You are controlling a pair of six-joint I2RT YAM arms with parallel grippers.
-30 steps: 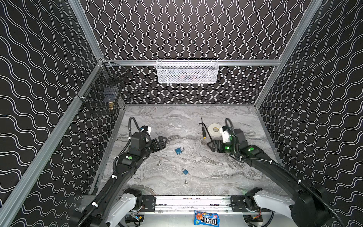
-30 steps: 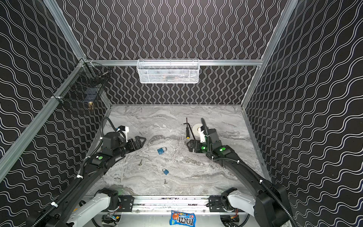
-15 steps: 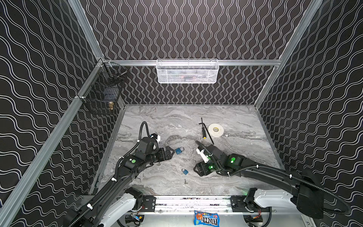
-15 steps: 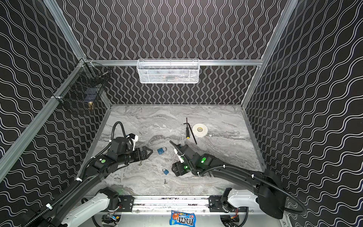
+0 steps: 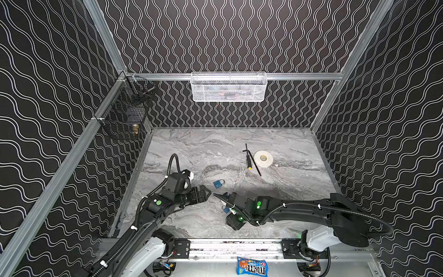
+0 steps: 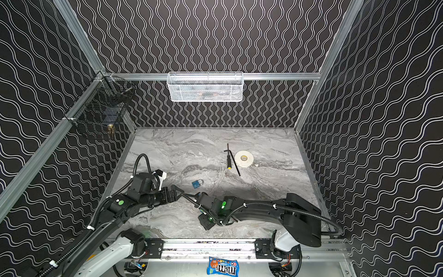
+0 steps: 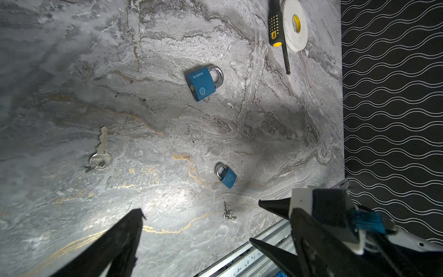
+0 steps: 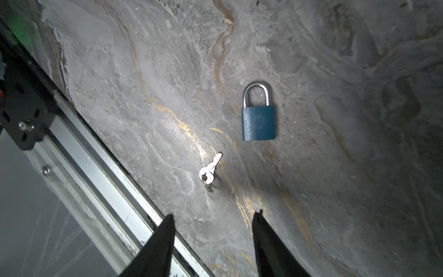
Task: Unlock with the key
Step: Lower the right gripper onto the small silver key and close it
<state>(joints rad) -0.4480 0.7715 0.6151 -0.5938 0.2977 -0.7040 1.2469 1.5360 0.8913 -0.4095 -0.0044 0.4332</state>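
left claw (image 5: 207,192) wide open, lower centre of frame; right claw (image 8: 214,214) half-spread, empty, near key (image 8: 209,169) and padlock (image 8: 258,122).

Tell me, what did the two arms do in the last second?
The right gripper swung from beside the tape roll to the front, near the small padlock and small key. The left gripper slid toward the middle. Nothing was grasped. Those, the large padlock, large key and screwdriver stayed put.

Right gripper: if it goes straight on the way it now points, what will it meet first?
Probably the small key, in line with the gap between the open jaws of the right gripper. The padlock lies beyond it, off to one side. Depth is hard to judge.
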